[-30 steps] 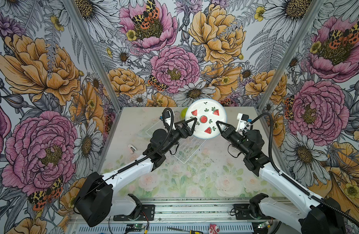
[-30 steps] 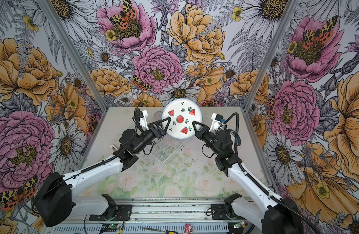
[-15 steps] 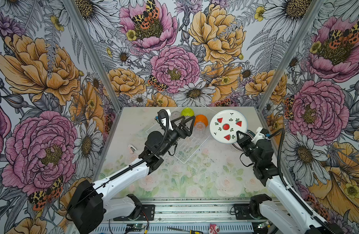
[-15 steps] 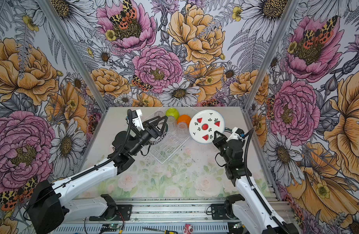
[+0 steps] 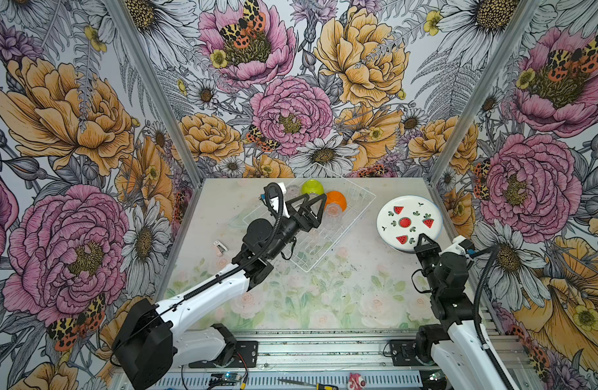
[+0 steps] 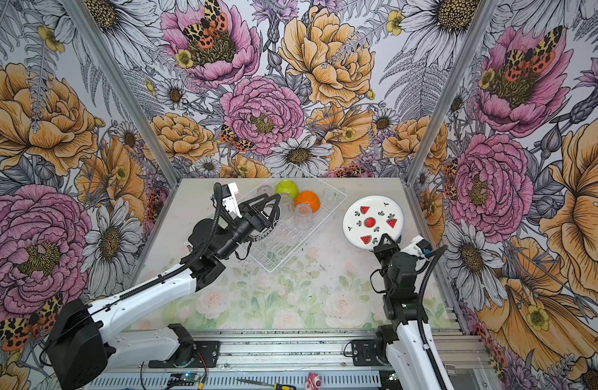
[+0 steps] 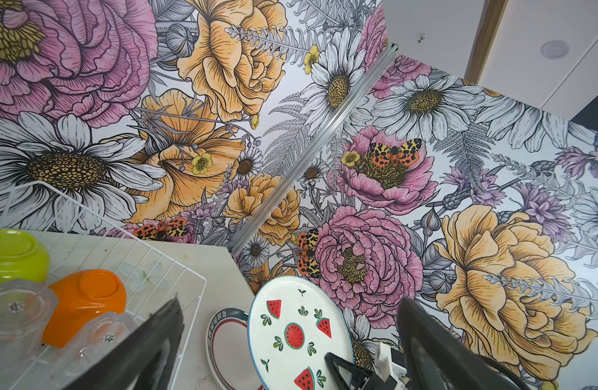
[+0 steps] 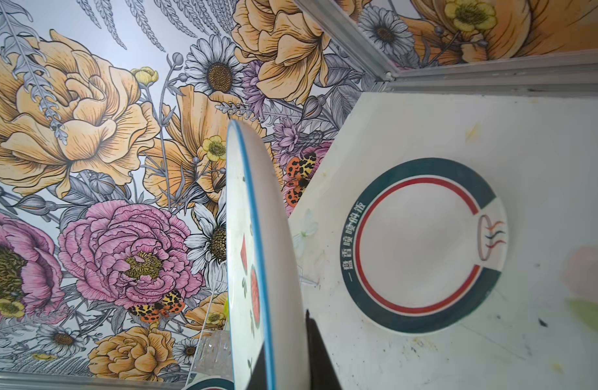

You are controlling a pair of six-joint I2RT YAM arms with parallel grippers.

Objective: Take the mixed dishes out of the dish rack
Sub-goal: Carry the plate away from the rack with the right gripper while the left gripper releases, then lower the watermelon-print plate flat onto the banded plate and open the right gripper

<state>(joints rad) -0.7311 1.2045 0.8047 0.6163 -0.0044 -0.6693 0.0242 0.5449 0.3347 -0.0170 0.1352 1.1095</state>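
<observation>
Rack [image 5: 319, 248]: white wire, skewed on the tabletop [image 5: 341, 297], back and middle in both top views.
Green bowl [image 5: 312, 187]: bottom up at the rack's far end.
Orange bowl [image 5: 336, 201]: bottom up, just beside the green bowl, also in the rack.
Tumblers [image 7: 17, 310]: clear, bottoms up in the rack, crowded against the orange bowl; exact count hard to tell.
Watermelon plate [image 5: 409, 221]: out of the rack, up off the tabletop at the right, well apart from the rack, tilted with its printed face toward the top camera.
Banded plate [image 8: 422, 246]: flat on the tabletop, face up, teal and red rings, below the watermelon plate; mostly hidden in both top views.
Right claw [image 5: 424, 240]: pinching the near rim of the watermelon plate, one finger on either face.
Left claw [image 5: 311, 206]: spread wide, holding nothing, poised over the rack near the orange bowl.
Tabletop: pale flower print, scuffed and speckled.
Walls [image 5: 290, 111]: large printed flowers on three sides.
</observation>
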